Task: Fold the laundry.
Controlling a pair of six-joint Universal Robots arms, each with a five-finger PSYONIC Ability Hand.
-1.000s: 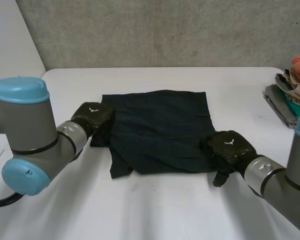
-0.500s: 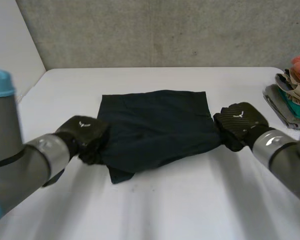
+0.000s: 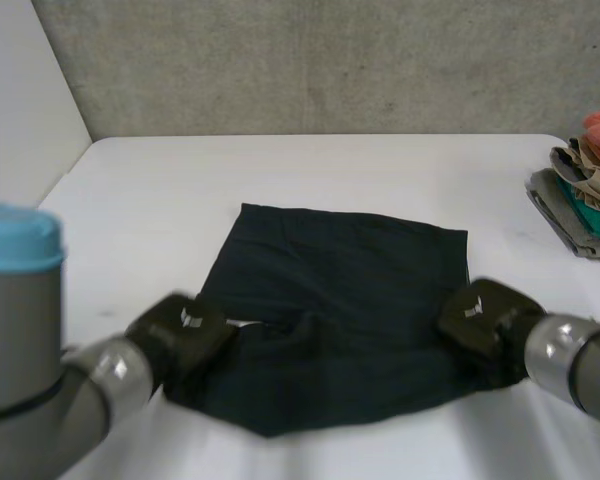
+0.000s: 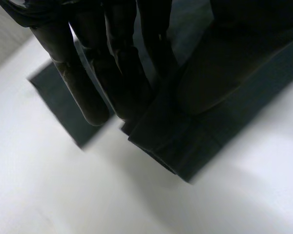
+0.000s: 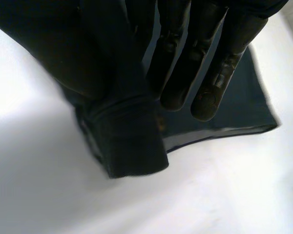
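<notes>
The white table (image 3: 310,165) spreads out in front of me, with a grey wall (image 3: 330,60) behind it. The dark garment (image 3: 350,270) lies near the middle of the table. It now sits closer to me than it did half a second ago and has slid a little toward my right. Its far edge lies flat and runs at a slant. Its near edge is bunched and raised between my hands, and a second ago its near left part was already rumpled. A pile of laundry (image 3: 585,190) rests at the table's right edge, well apart from the garment and unchanged.

My left arm (image 3: 20,300) has drawn back toward me, and so has my right arm (image 3: 580,360).

My left hand (image 3: 185,330) was at the garment's left edge half a second ago and is now at its near left corner. In my left wrist view that hand (image 4: 112,63) pinches a fold of the garment (image 4: 185,146) between straight fingers and thumb, above the table (image 4: 63,195).

My right hand (image 3: 480,315) has moved from the garment's right edge to its near right corner. In my right wrist view that hand (image 5: 185,63) grasps a hemmed fold of the garment (image 5: 132,146) between thumb and fingers.
</notes>
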